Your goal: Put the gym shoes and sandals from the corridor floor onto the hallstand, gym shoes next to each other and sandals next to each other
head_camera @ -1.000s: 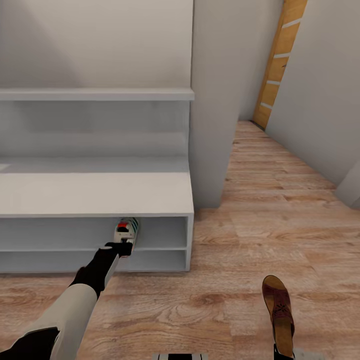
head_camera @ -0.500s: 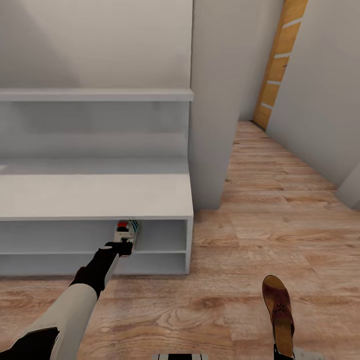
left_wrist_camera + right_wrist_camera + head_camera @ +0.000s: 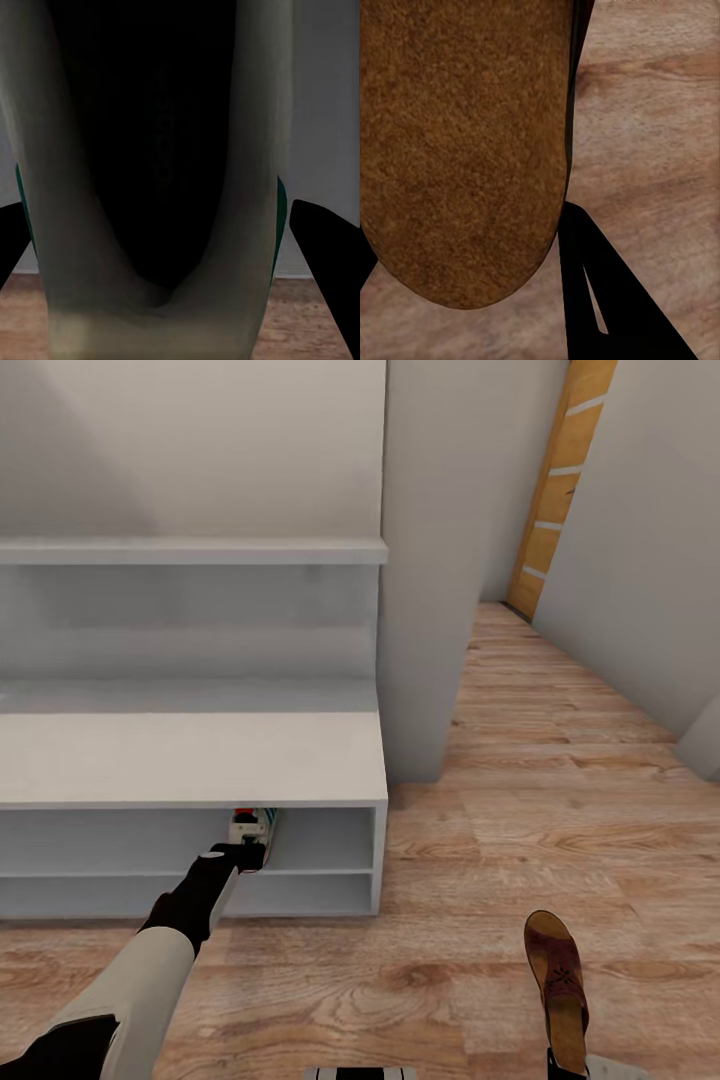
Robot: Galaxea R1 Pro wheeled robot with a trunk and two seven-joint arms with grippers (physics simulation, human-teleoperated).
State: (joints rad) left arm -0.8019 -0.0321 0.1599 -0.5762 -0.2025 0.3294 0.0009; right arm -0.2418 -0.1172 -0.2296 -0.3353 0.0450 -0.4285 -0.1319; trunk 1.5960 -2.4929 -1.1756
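While my left fingers (image 3: 247,854) pinch a gym shoe (image 3: 251,826) by its heel inside the hallstand's (image 3: 200,760) upper shelf, my right fingers (image 3: 577,247) grip a sandal (image 3: 558,985) above the corridor floor (image 3: 520,800).

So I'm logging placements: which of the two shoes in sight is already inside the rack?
The cream-white sneaker with green stripes, held by the left tool in the white rack's upper open shelf. The brown sandal sits out over the wood floor.
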